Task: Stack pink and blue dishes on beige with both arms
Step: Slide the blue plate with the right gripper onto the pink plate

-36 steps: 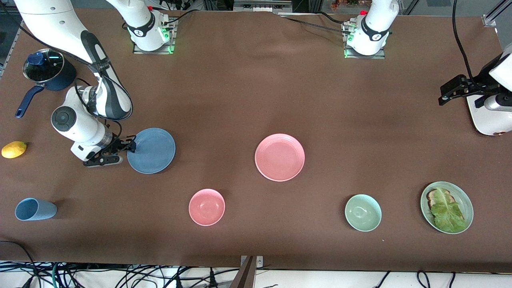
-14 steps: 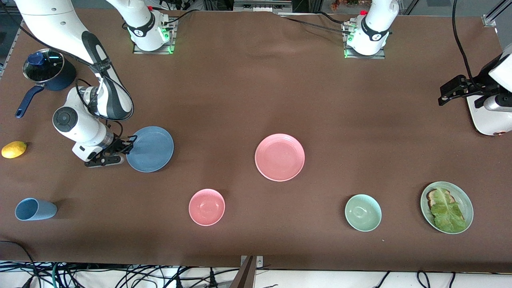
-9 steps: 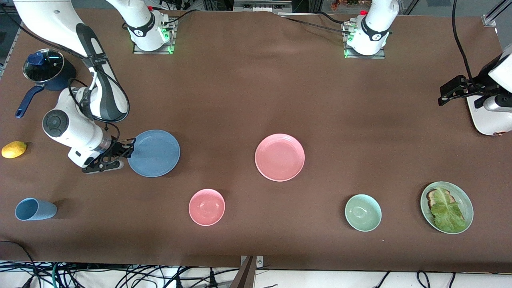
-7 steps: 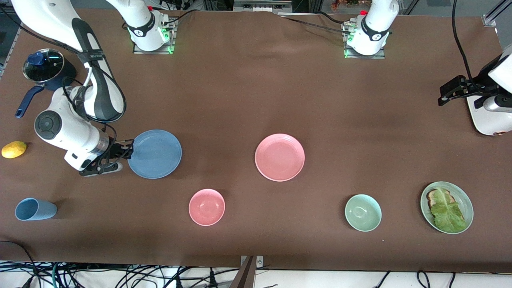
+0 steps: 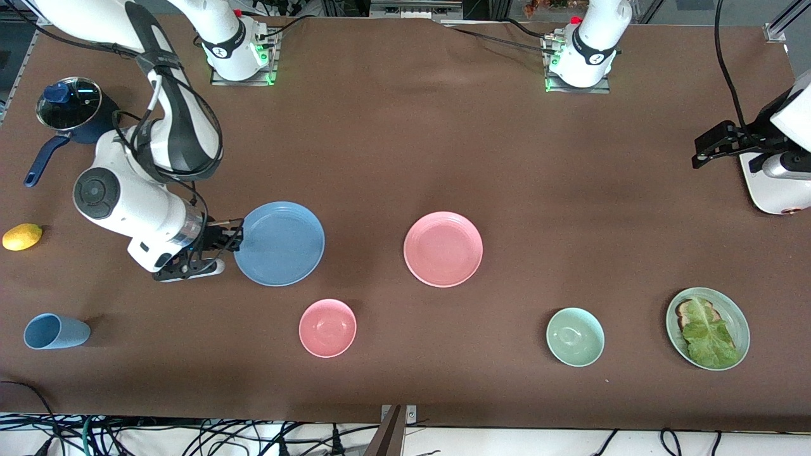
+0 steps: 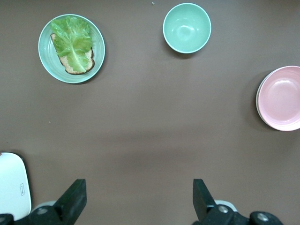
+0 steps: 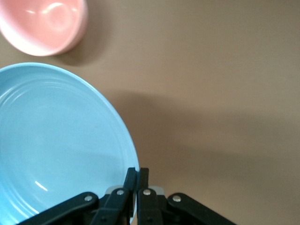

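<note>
My right gripper (image 5: 236, 235) is shut on the rim of the blue plate (image 5: 279, 244), holding it level well above the brown cloth, beside the pink plate (image 5: 443, 249) toward the right arm's end. The right wrist view shows the fingers of my right gripper (image 7: 137, 176) pinched on the edge of the blue plate (image 7: 56, 140), which casts a shadow on the cloth. The pink plate lies flat mid-table and also shows in the left wrist view (image 6: 281, 98). My left gripper (image 5: 700, 152) waits, open and empty (image 6: 138, 199), high over the left arm's end. The beige is out of view.
A pink bowl (image 5: 327, 327) and a pale green bowl (image 5: 574, 337) sit nearer the front camera. A green plate with toast and lettuce (image 5: 708, 328) lies beside the green bowl. A blue cup (image 5: 56, 331), a lemon (image 5: 22, 237) and a lidded pot (image 5: 73, 114) are at the right arm's end.
My right gripper has carried the blue plate away from the lemon toward the pink plate, first raising it off the cloth. The left arm has stayed put.
</note>
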Tool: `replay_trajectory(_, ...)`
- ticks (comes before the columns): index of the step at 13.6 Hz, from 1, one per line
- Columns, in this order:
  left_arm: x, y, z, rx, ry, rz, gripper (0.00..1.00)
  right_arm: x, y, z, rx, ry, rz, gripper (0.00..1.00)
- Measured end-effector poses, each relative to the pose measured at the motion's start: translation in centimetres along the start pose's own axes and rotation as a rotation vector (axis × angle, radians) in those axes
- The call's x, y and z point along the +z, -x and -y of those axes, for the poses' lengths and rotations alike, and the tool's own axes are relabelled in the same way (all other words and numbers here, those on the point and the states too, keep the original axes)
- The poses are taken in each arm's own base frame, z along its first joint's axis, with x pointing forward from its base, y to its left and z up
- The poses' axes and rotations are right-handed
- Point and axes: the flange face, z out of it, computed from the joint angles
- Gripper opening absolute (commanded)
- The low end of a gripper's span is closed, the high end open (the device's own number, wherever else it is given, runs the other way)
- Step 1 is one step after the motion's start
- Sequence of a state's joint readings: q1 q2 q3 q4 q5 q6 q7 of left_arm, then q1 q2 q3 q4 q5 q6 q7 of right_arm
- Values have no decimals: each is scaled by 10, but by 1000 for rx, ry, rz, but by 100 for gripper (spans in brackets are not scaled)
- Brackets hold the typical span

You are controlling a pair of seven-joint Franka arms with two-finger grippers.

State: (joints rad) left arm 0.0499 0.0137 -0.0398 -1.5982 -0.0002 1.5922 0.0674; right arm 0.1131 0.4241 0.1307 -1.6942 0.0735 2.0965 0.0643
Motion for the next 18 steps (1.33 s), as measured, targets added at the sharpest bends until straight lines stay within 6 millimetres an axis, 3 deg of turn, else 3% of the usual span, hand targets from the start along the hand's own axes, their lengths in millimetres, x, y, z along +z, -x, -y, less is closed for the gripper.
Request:
replay_trajectory(5, 2, -1, 0, 0, 0, 4, 100, 11, 18, 141, 86, -9, 4, 0)
replay_trajectory(8, 3, -1, 0, 0, 0, 5, 100, 30, 26, 202, 130, -13, 13, 0)
replay_trajectory(14, 3, -2, -1, 2, 1, 6, 100, 104, 56, 290, 228, -10, 4, 0)
replay_trajectory(18, 3, -2, -1, 2, 1, 6, 100, 121, 65, 318, 268, -25, -22, 0)
